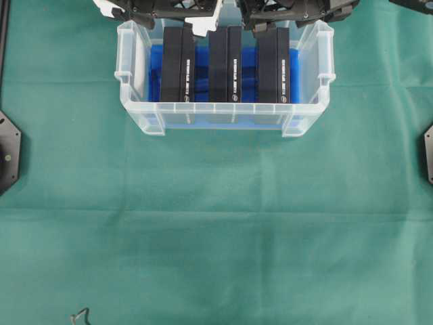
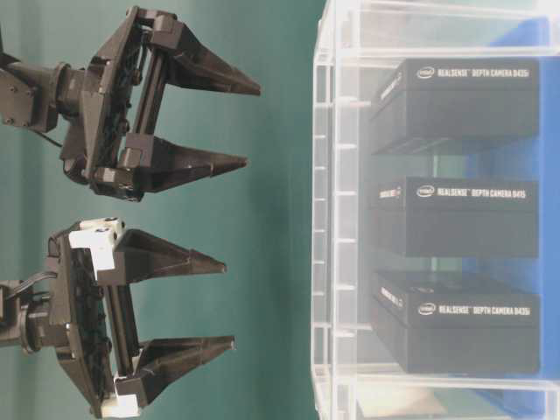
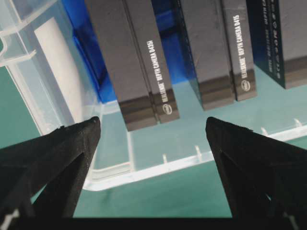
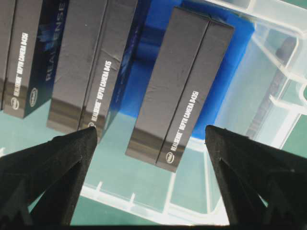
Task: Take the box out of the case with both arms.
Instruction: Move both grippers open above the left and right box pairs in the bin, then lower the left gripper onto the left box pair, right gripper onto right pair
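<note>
Three flat black cardboard boxes stand on edge, side by side, in the clear rectangular plastic case (image 1: 226, 115) on its blue liner. Their long axes run from the arms' side toward the case's opposite wall. The left gripper (image 2: 166, 346) and right gripper (image 2: 194, 124) hang at that near rim, jaws spread wide and empty. The left box (image 3: 144, 72) lies straight ahead of the left gripper, the right box (image 4: 182, 86) ahead of the right; the middle box (image 1: 224, 64) sits between them.

Case: your clear rectangular plastic bin (image 1: 223, 115) with blue liner sits on the green cloth — open-topped.
Boxes: three black rectangular cardboard boxes (image 1: 225, 64) stand on edge inside — side by side, parallel, white lettering showing.
</note>
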